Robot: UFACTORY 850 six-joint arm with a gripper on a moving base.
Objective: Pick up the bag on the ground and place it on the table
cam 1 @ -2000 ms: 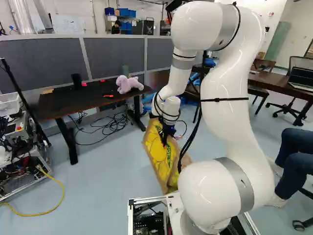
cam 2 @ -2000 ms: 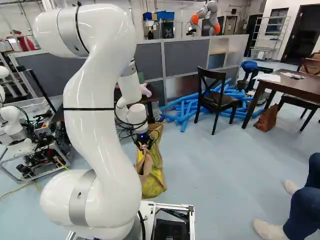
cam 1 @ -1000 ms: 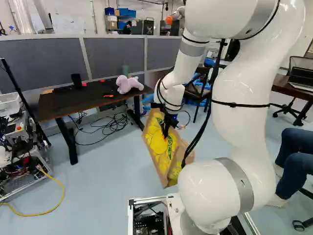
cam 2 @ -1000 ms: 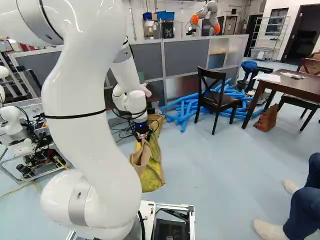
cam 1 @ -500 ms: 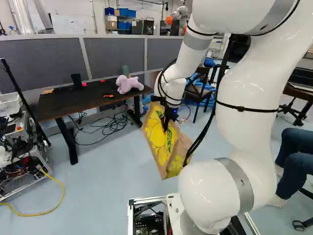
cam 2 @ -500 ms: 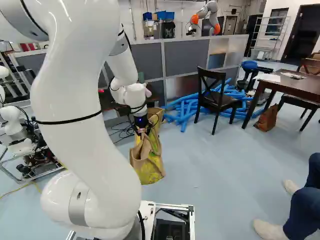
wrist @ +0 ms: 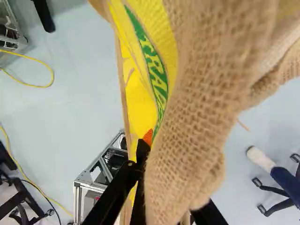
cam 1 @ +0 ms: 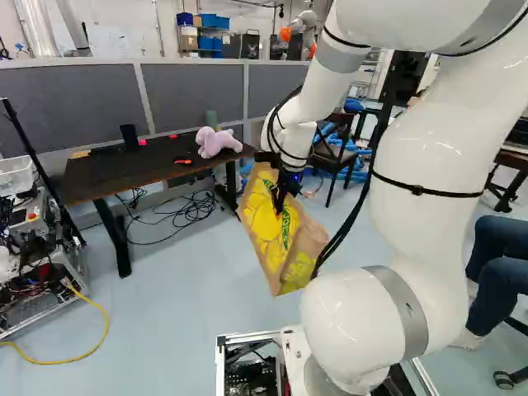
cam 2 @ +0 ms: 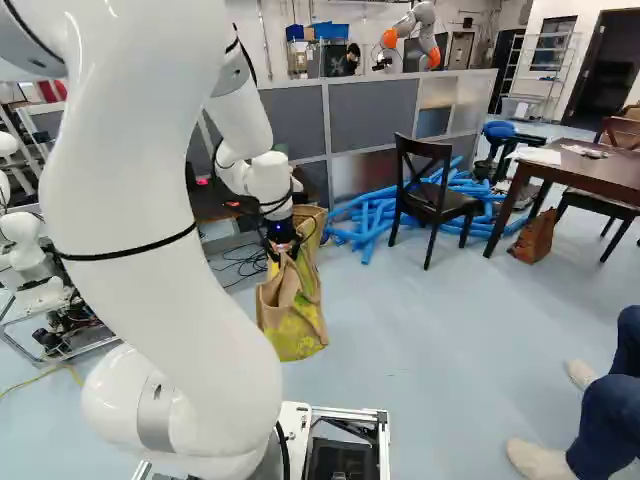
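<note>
In the left base view the gripper (cam 1: 281,201) is shut on the upper part of a tan burlap bag (cam 1: 276,239) with yellow and green print. The bag hangs tilted and appears clear of the floor. From the wrist, a thick fold of burlap (wrist: 201,108) bulges over the gripper (wrist: 164,183), hiding most of one finger; the other finger's orange pad (wrist: 147,136) presses against the cloth. A dark table (cam 1: 115,175) stands beyond and to the left of the bag in the left base view.
A pink plush toy (cam 1: 218,142), a black cup (cam 1: 129,136) and small red items lie on the table. Cables (cam 1: 194,208) trail beneath it. Blue tubes (cam 2: 368,225) and a chair (cam 2: 436,200) stand beyond the bag. Another robot (cam 2: 412,35) shows behind the partition. Someone's legs (cam 2: 612,400) are at the right.
The arm has swung and risen, lifting the bag with it; its lower edge stands higher in both base views. The grip and the base look unchanged.
</note>
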